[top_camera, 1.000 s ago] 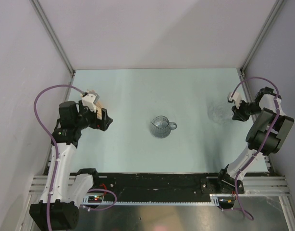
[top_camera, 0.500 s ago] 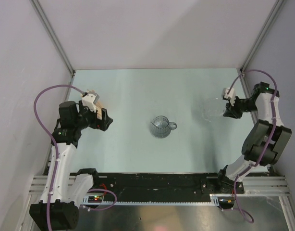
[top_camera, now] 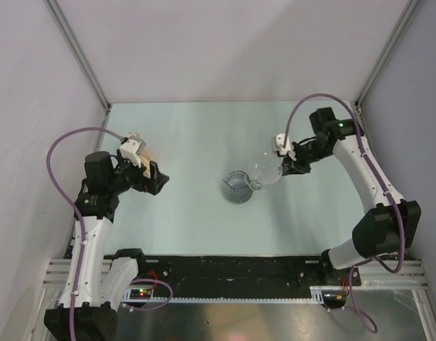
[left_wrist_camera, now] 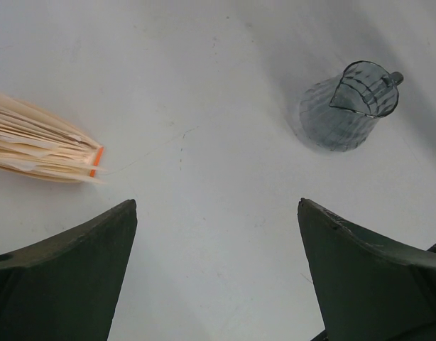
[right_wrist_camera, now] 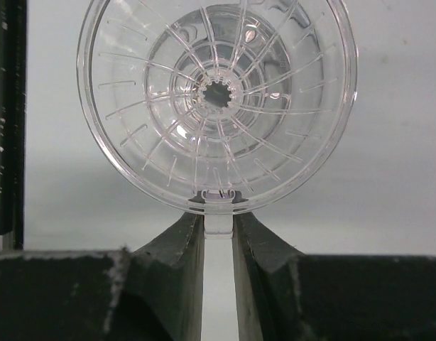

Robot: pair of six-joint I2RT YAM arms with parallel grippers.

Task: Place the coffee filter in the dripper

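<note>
You are looking at a job that is running partway: the pick-up is done and the seating is not. Your right gripper (right_wrist_camera: 218,226) is pinching a small tab on the rim of the dripper, its jaws standing nearly together on that tab. It is holding the piece in the air just beside the jug (top_camera: 237,188), on the handle side. From above, the dripper's edge is overlapping the jug's handle, but you cannot tell whether the two are touching, and it is not sitting on the jug. Your left gripper (left_wrist_camera: 216,206) is hanging wide open and empty over the table (top_camera: 189,135), with a tan stack of paper (left_wrist_camera: 40,145) lying near it and the jug well apart. What is remaining, as I am judging it, is setting the dripper on the jug, then putting a paper filter from the stack into the dripper. The dripper is showing as a clear, round, hard-looking cone (not paper, as far as these views tell), with thin ribs fanning out from a small toothed hole at its middle. The jug is standing upright, grey, translucent and ribbed.
</note>
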